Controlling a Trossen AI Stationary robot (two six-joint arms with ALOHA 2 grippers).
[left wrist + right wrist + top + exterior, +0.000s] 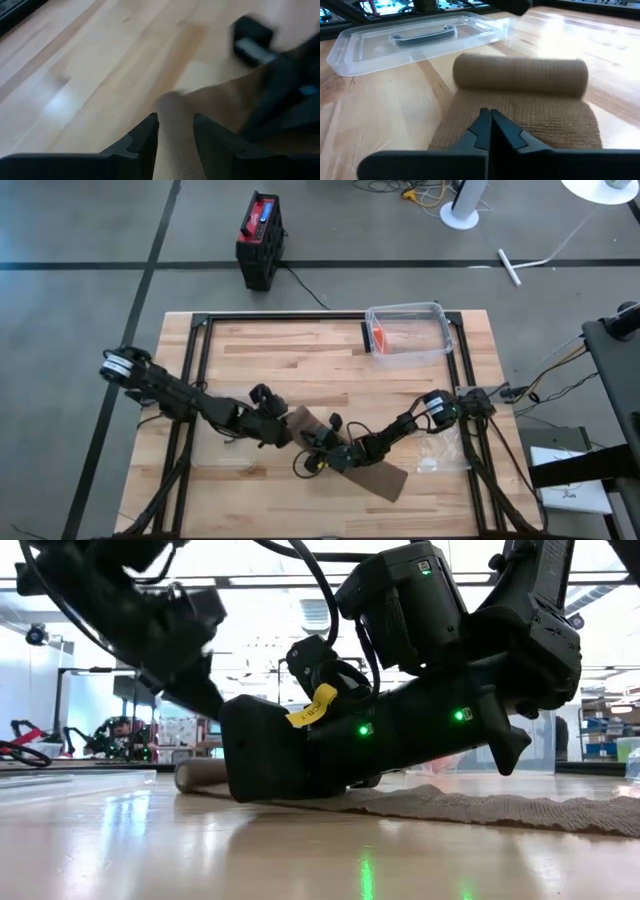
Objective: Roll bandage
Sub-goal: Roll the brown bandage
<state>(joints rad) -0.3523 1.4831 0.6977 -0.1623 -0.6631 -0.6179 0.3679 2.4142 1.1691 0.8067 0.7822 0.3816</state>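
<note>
High view: bandage (345,465) mid-table, container (408,333) at far edge.

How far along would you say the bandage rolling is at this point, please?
Partly done. The bandage already has a rolled end, a firm cylinder. In hand: the left gripper is part open above that roll, while the shut right gripper presses on the flat strip. Left: a stretch of the strip lies unrolled on the table.
</note>
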